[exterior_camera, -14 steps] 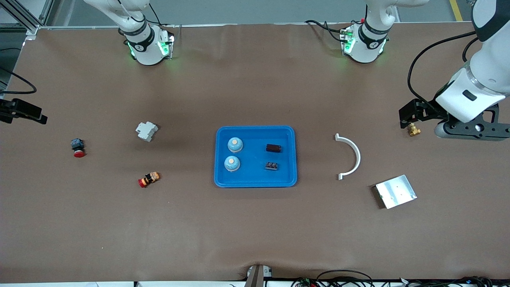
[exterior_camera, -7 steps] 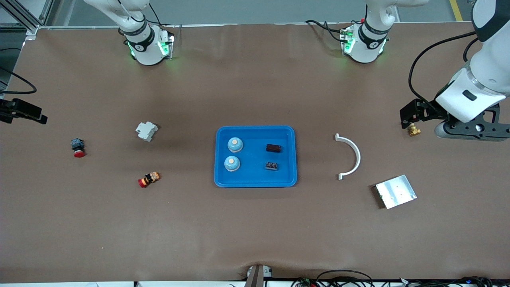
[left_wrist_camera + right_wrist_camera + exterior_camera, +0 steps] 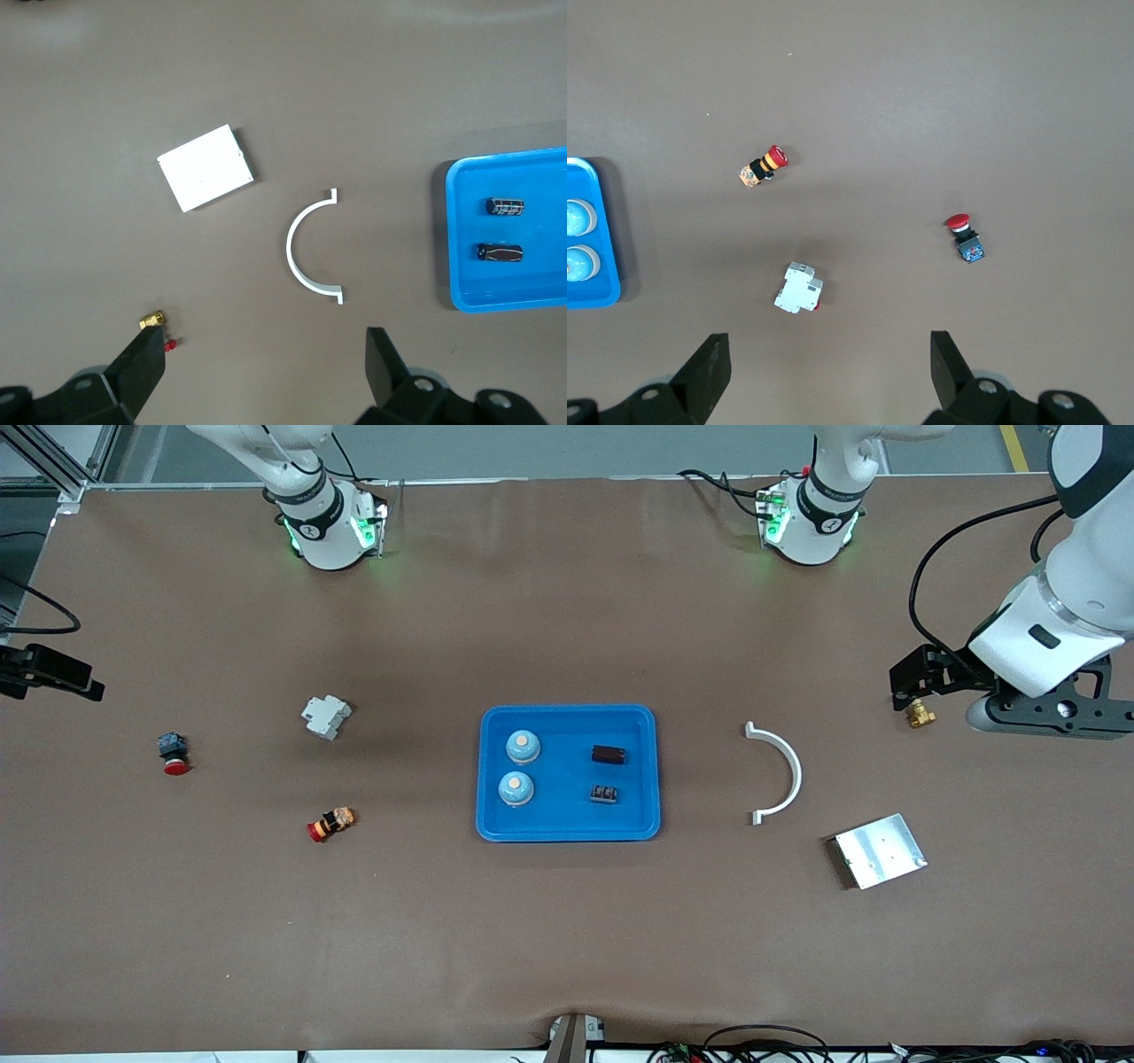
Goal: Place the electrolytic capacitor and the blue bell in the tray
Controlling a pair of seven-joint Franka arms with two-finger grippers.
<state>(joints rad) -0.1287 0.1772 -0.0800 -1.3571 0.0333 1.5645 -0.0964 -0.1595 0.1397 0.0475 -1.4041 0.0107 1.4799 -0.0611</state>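
Both blue bells (image 3: 523, 747) and two electrolytic capacitors (image 3: 609, 755) already sit in the tray (image 3: 568, 830) mid-counter. The left gripper (image 3: 266, 359) hangs over the counter's left-arm end by a small brass fitting (image 3: 921, 715), fingers wide and empty. The right gripper (image 3: 828, 359) waits over the right-arm end, fingers spread too.

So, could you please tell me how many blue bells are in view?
2. Both sit in the tray, at its end toward the right arm: one bell farther from the front camera, the other bell nearer. None seems hidden.
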